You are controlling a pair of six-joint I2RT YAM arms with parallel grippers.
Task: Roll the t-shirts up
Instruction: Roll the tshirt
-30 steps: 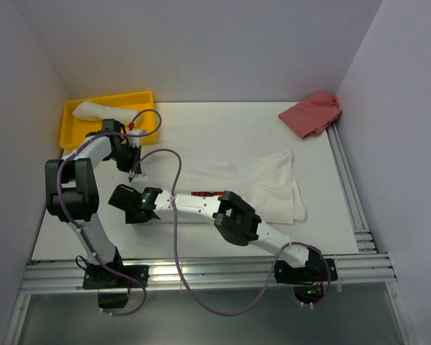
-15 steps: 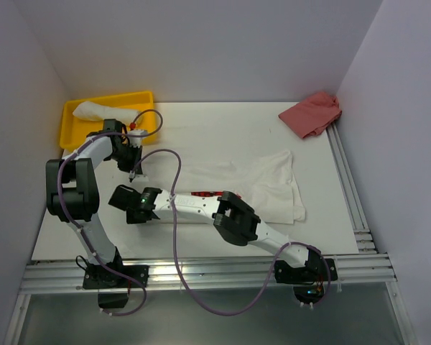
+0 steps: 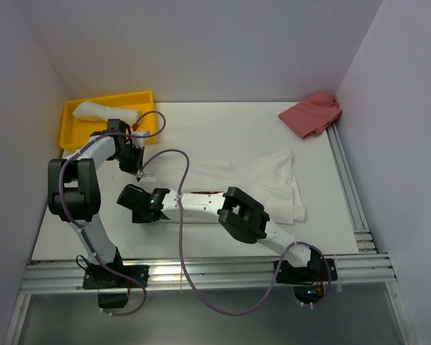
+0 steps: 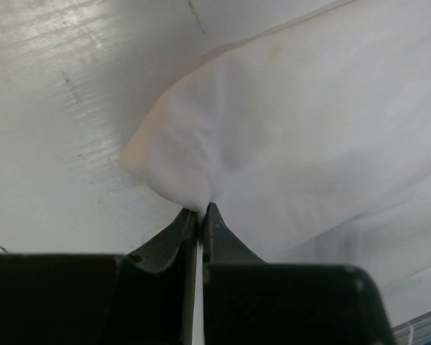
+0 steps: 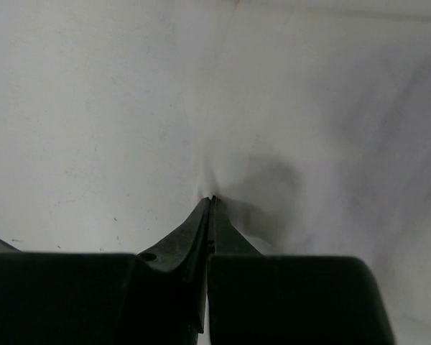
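Mid-table, you have the soft white cotton t-shirt with red chest print (image 3: 269, 183) spread out. Left gripper (image 4: 202, 210): jaws closed on its bunched left corner. Right gripper (image 5: 212, 200): jaws closed on a small pucker, near side. Rolled white t-shirt (image 3: 100, 110): yellow plastic tray (image 3: 70, 134), far left.

White t-shirt (image 3: 269, 183) spread on table (image 3: 223, 129). Left gripper (image 3: 141, 175) at its left end. Yellow tray (image 3: 70, 135) far left, rolled shirt (image 3: 100, 110) inside. Red cloth (image 3: 312, 113) far right.

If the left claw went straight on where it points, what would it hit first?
The soft white cotton t-shirt: the left gripper is shut on its edge, the white table probably just behind.
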